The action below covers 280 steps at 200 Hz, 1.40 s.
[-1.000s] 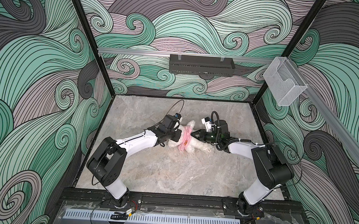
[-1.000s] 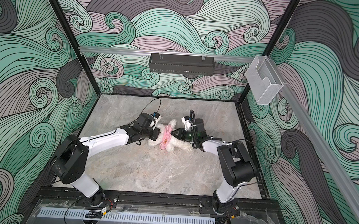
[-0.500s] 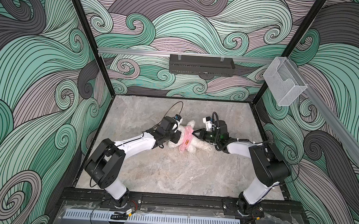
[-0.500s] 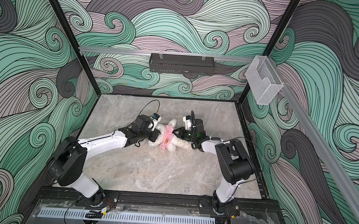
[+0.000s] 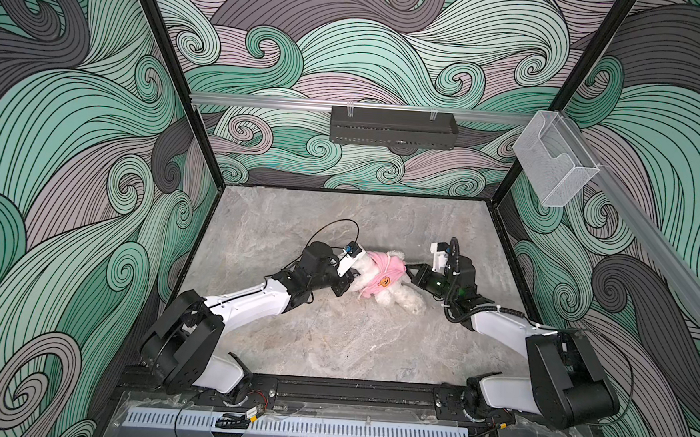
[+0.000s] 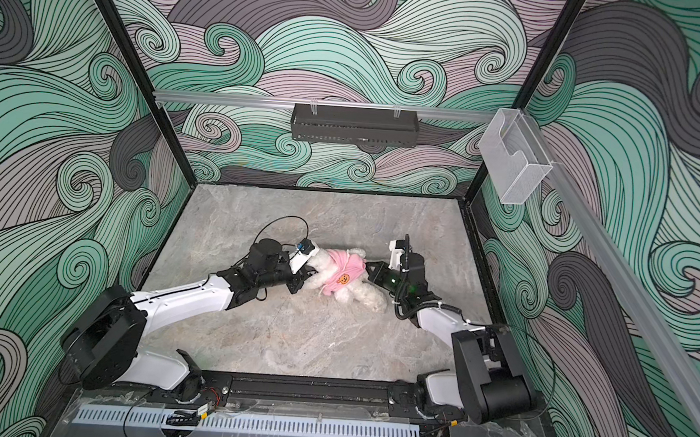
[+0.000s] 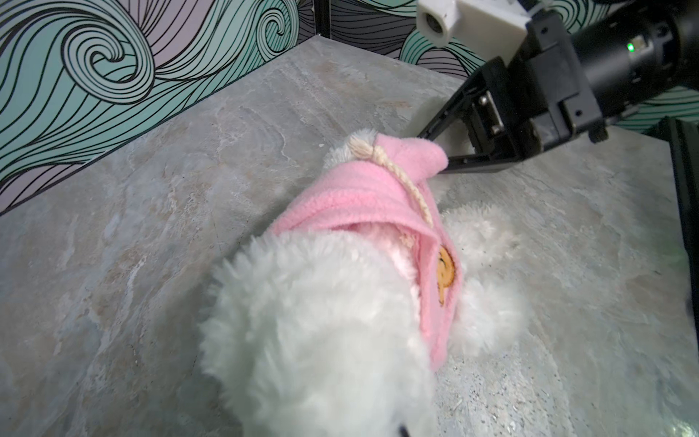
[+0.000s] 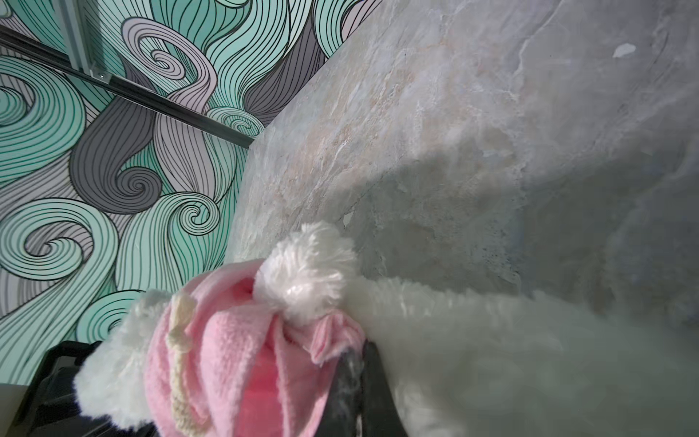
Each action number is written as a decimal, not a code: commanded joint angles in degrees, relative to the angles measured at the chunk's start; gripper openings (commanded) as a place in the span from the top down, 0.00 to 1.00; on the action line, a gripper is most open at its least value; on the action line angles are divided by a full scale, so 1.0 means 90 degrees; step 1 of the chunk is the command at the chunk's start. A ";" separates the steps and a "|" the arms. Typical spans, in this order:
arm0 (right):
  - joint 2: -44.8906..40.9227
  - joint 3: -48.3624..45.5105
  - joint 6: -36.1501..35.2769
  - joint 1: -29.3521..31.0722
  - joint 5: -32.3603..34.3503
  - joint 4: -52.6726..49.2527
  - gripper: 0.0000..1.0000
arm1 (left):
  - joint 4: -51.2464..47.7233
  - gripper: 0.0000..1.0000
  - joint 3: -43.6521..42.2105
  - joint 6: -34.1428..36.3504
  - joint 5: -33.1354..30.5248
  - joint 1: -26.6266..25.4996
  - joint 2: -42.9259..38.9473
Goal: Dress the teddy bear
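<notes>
Your teddy bear (image 5: 386, 297) lies on the desk (image 5: 332, 343), pink shirt (image 5: 383, 270) round its torso, legs bare. L tool (image 5: 348, 283) sits at bear's head end, pinched shut on head fur. R tool (image 5: 408, 268) sits by bear's torso, tips pressed together, pinching the shirt's hem.

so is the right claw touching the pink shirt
Touching. The right wrist view shows the right claw pinching a bunched fold of the pink shirt between its tips.

Teddy bear (image 5: 391, 299) in shirt (image 5: 382, 271), on table (image 5: 332, 339) btwn left hand (image 5: 350, 282), right hand (image 5: 408, 269).
</notes>
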 commanded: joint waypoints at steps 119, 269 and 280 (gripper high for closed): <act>0.0998 0.1306 0.0577 -0.0558 -0.1362 0.0780 1.00 | -0.3225 1.00 0.1782 0.2163 0.0037 -0.0709 0.1449; 0.1361 0.0408 0.0653 -0.2168 -0.0243 0.0356 0.98 | -0.0877 1.00 -0.0024 0.0394 0.0441 0.0030 -0.0189; 0.1360 0.0480 0.0532 -0.2063 -0.0560 0.0600 0.86 | -0.0833 1.00 0.0055 0.0068 0.0317 0.0029 -0.0137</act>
